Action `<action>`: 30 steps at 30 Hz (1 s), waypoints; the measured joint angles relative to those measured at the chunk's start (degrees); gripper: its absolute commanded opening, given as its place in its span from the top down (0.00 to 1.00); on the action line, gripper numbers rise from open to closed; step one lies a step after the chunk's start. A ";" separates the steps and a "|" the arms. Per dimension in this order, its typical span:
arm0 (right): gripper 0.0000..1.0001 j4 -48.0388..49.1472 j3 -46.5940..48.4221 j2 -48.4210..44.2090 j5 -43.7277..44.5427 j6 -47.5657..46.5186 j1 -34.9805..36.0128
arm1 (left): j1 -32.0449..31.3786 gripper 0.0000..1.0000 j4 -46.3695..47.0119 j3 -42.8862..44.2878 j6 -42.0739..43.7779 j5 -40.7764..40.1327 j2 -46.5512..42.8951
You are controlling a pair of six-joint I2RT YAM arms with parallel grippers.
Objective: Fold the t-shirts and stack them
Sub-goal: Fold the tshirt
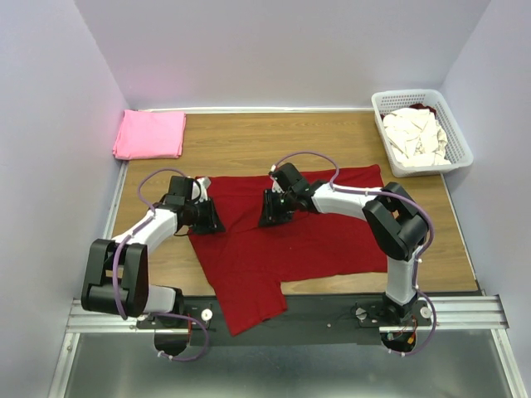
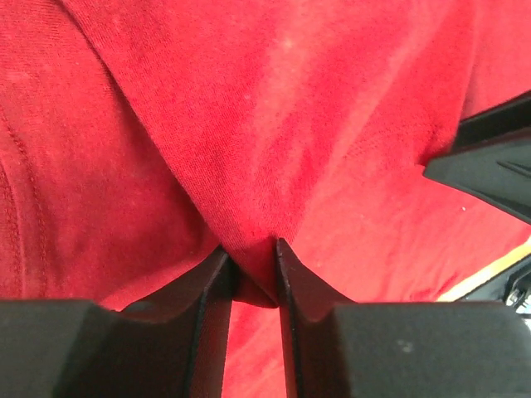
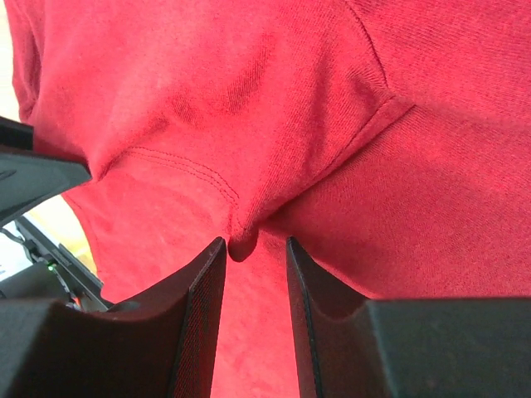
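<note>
Dark red t-shirt [image 1: 282,240] overhanging table [image 1: 249,141] edge, left fingers pinching it, right fingers still open around a fold of it

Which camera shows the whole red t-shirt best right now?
Top external: the whole red t-shirt shows, spread out, outline clear. Both wrist views show only a close-up fold of its cloth between the jaws.

Bench [image 1: 249,149]: brown wood-grain top, rectangular, filling the middle of the top view.
Back wall [image 1: 282,50], left wall [image 1: 50,166], right wall [image 1: 498,124]: plain pale lavender panels enclosing the bench on three sides.
White trim strip [image 1: 274,109]: along the foot of the back wall.
Aluminium rail [image 1: 465,313]: slotted, across the near edge.
Grey metal sheet [image 1: 290,373]: below the rail.
Light: even, soft, with faint shadows.
</note>
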 measured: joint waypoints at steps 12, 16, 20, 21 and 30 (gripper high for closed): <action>0.83 1.46 0.00 0.26 -1.66 0.59 0.00 | 0.00 0.79 -3.32 0.31 -0.09 2.89 -4.02; 0.97 1.64 -0.09 0.24 -2.14 0.66 0.00 | 0.00 0.79 -4.48 0.57 -0.20 3.74 -5.09; 0.99 1.64 -1.22 -0.63 -2.43 0.48 0.00 | 0.00 0.79 -4.98 1.09 -0.28 3.85 -5.60; 0.99 1.57 -1.49 -1.05 -2.49 0.48 0.00 | 0.00 0.78 -5.05 1.27 -0.31 3.85 -5.60; 0.99 -0.66 -1.16 -5.18 -3.30 -0.92 -0.39 | 0.00 0.49 -5.05 1.73 -0.83 2.54 -4.50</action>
